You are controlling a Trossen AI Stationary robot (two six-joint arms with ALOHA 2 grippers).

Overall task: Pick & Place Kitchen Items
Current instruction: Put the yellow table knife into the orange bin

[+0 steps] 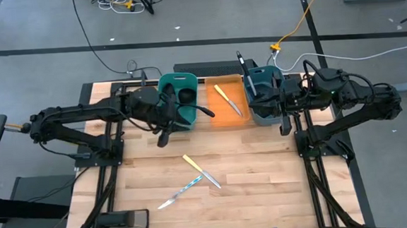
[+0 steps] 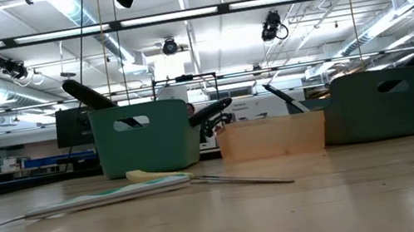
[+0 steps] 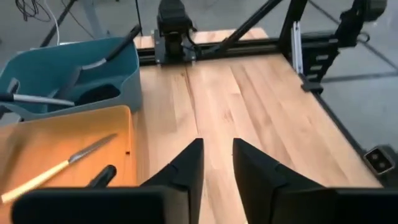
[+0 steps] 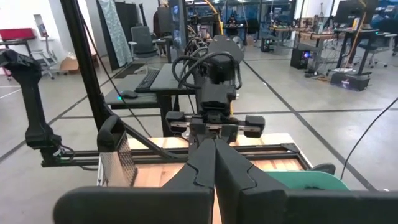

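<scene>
My left gripper (image 1: pixel 164 136) hangs open and empty above the near part of the left teal bin (image 1: pixel 178 98); its fingers show apart in the left wrist view (image 3: pixel 217 162). My right gripper (image 1: pixel 284 125) is shut and empty (image 4: pixel 214 155), above the right teal bin (image 1: pixel 264 95). A pale-yellow-handled knife (image 1: pixel 201 171) and a light-blue-handled knife (image 1: pixel 181 192) lie flat on the table. Another yellow-handled knife (image 1: pixel 227 100) lies in the orange tray (image 1: pixel 221 118). Black utensils stand in both bins, handles sticking out.
The bins and the tray stand in a row at the table's far edge. A black handle (image 1: pixel 205 112) juts from the left bin over the tray. The arms' dark frames (image 1: pixel 319 146) run along both table sides. Bare wood lies around the two knives.
</scene>
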